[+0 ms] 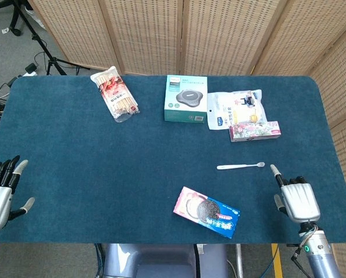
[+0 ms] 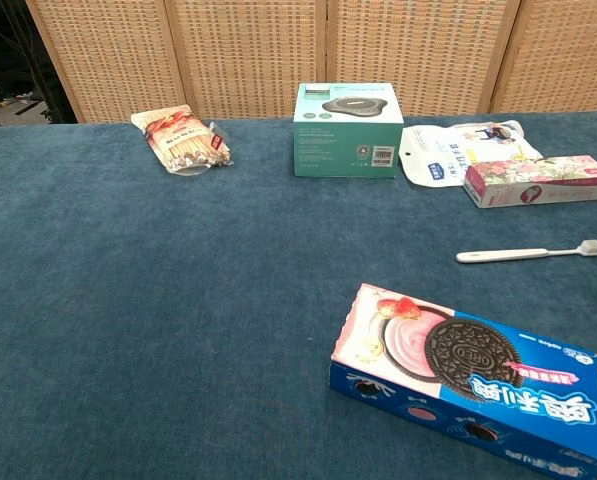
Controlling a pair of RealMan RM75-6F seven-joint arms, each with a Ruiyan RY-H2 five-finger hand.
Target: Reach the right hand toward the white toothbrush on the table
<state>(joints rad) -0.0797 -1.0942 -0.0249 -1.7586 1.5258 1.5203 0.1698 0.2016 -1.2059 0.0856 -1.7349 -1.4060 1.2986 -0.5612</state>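
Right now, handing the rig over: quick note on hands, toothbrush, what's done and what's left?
Right hand: empty, near the table's front right edge, one finger pointing toward the toothbrush, the others curled; no contact.
Left hand: open, idle at the front left edge.
Toothbrush: flat on the cloth, bristle end to the right, between the pink box and the cookie box.
Done: nothing touched.
Left: bring the right hand forward and left to the toothbrush.

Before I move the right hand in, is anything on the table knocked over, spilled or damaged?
Nothing stands out. The white toothbrush lies flat on bare cloth, apart from the cookie box and the pink carton. Every package looks closed and whole.
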